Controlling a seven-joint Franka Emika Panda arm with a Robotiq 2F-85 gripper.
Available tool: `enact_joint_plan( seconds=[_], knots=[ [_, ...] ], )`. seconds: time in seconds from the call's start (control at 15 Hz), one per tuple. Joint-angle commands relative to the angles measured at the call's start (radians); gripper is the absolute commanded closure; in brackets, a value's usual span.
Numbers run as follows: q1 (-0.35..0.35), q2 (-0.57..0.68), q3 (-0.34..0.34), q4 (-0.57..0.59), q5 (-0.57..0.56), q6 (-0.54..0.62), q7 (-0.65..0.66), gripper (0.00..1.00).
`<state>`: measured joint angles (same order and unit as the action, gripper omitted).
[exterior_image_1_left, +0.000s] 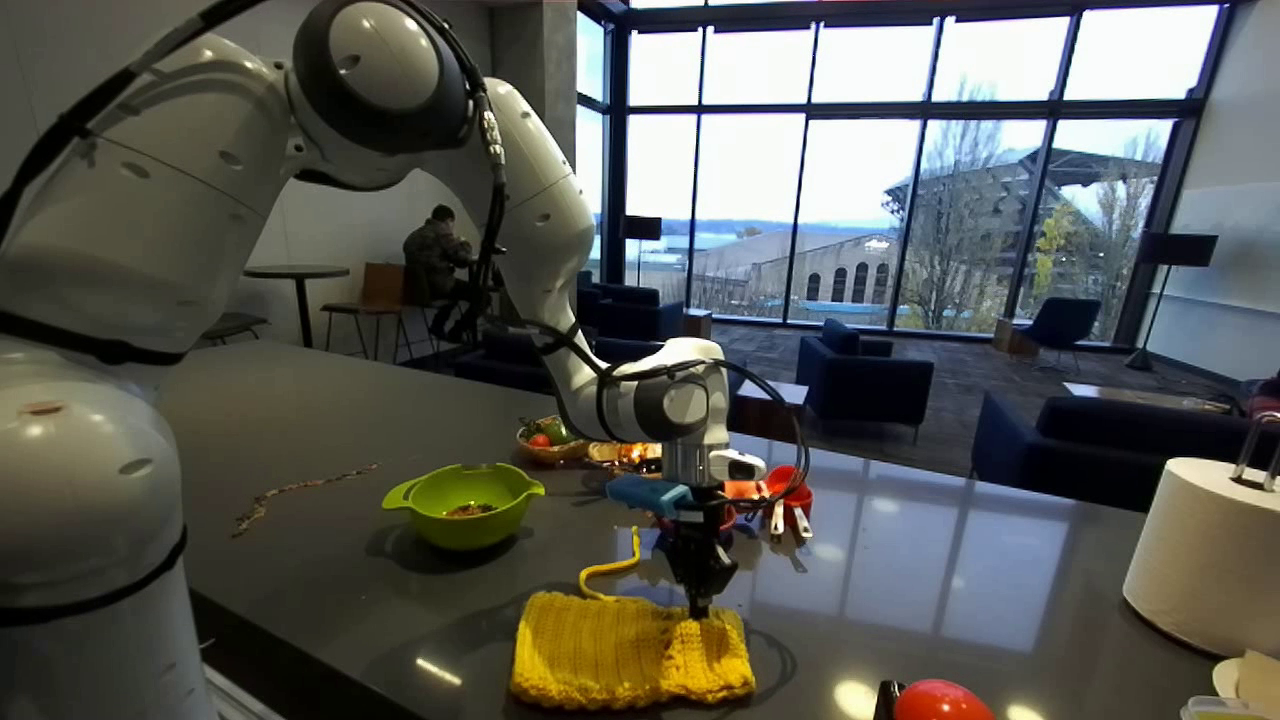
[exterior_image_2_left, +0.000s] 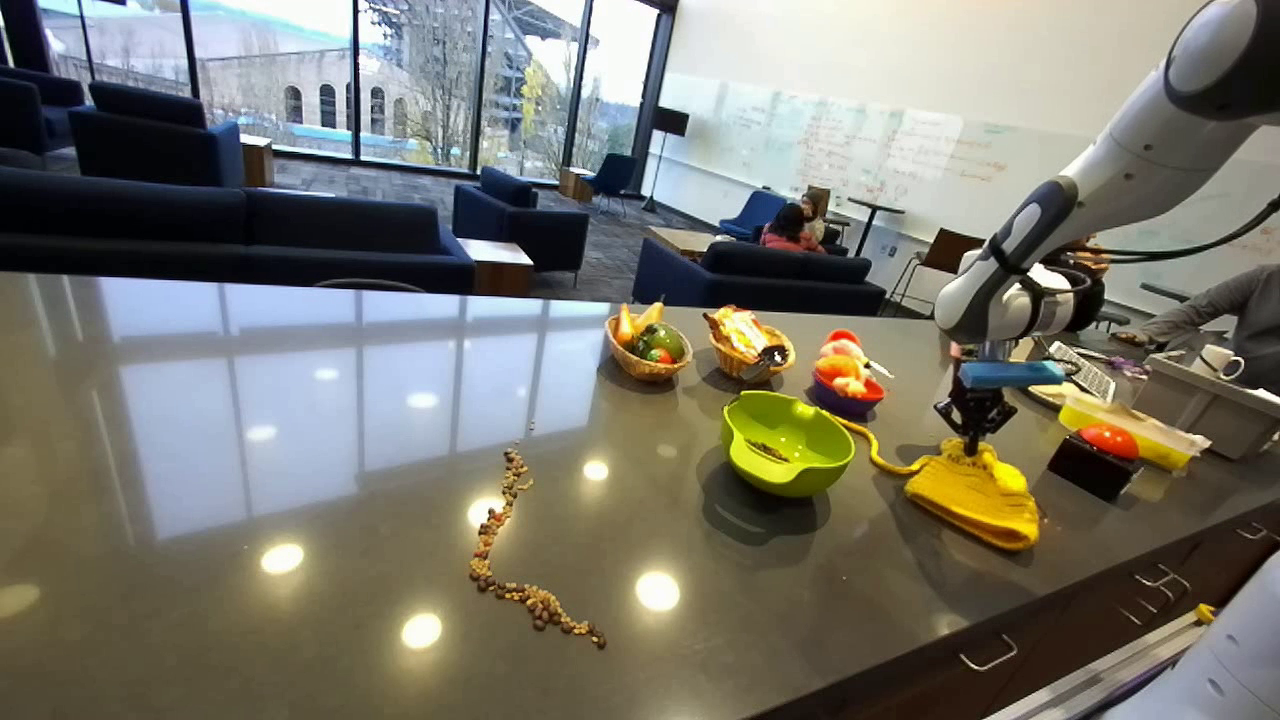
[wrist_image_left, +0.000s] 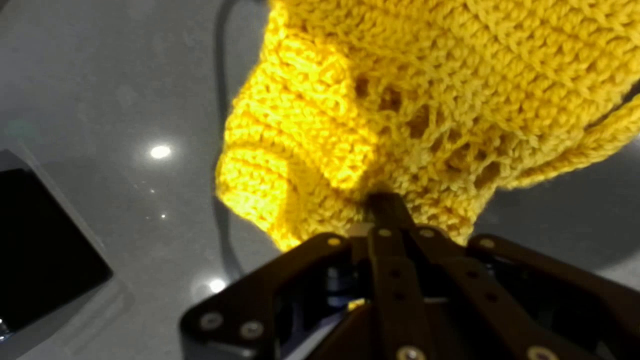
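1. Yellow crocheted piece (exterior_image_1_left: 590, 650): we see it spread on the grey counter (exterior_image_1_left: 330, 580), ridged up beneath the gripper (exterior_image_1_left: 699, 608), which meets it near one o'clock in an exterior view.
2. Closed together, the fingers (wrist_image_left: 387, 212) seem to us to pinch a fold, which would explain that ridge.
3. We find the green bowl (exterior_image_1_left: 470, 535) between its ten and eleven o'clock, standing apart, perhaps for working room.

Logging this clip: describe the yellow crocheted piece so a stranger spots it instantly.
Above the grey counter, follow the arm down to its hand. The yellow crocheted piece lies beneath, bunched at the fingertips, trailing a cord. Unlike the smooth green bowl nearby, it shows stitches.
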<state>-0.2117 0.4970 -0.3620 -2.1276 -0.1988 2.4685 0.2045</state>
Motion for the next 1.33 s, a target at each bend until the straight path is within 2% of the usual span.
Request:
enact_joint_plan(
  seconds=[0.0,0.27,0.8,1.27],
  knots=[
    [-0.011,0.016,-0.008,0.021,-0.021,0.007,-0.014,1.0],
    [-0.018,0.04,0.002,0.045,-0.027,0.042,-0.044,1.0],
    [-0.033,0.106,0.003,0.121,-0.036,0.036,-0.116,1.0],
    [0.002,0.108,0.005,0.148,-0.093,0.077,-0.133,1.0]
  ],
)
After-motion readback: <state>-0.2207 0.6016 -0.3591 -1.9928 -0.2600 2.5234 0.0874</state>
